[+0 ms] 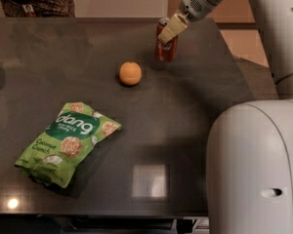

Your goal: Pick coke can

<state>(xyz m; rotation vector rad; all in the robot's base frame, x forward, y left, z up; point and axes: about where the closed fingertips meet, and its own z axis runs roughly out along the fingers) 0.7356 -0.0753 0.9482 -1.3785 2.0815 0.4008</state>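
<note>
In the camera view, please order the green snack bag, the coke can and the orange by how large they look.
1. green snack bag
2. coke can, partly covered by the gripper at its upper part
3. orange, only slightly smaller

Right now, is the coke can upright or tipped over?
Upright: the coke can has its silver top up, sides vertical; the claw sits at its upper part.

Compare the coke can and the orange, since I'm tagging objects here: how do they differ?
The coke can is a red upright cylinder; the orange is an orange ball. The coke can is taller than the orange. The gripper is at the coke can's top; the orange is untouched. Both are small.
</note>
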